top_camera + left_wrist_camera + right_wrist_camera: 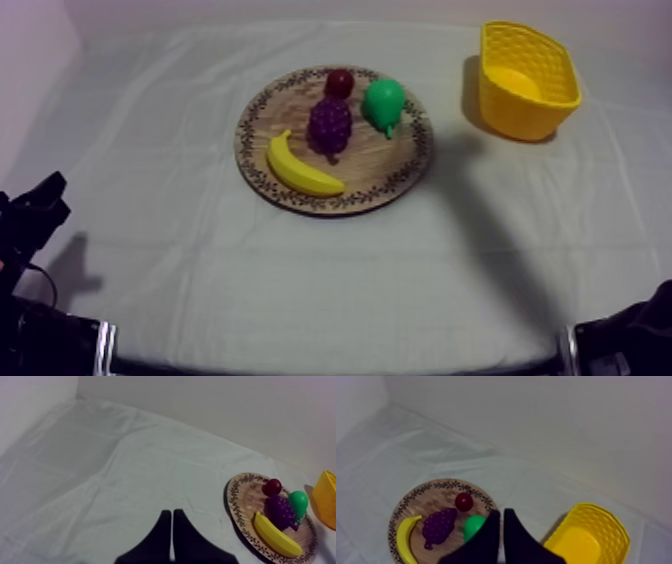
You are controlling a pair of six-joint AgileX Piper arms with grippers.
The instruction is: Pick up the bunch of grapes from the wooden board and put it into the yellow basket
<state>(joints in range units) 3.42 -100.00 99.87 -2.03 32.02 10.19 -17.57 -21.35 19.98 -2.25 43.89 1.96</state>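
Purple toy grapes (329, 125) lie centred on the round wooden board (395, 165), hemmed by yellow banana (300, 170), green pear (383, 103) and small red fruit (339, 82); their long axis runs from that fruit toward us, tapered tip nearest. Our left gripper (172, 512) and right gripper (501, 511) sit pinched shut, empty; the yellow woven basket (520, 110) stands rightward, likely favouring the right arm.

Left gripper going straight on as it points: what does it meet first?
Likely only the grey-white cloth: the shut left gripper aims at a bare stretch, the round patterned wooden board lying off to its side.
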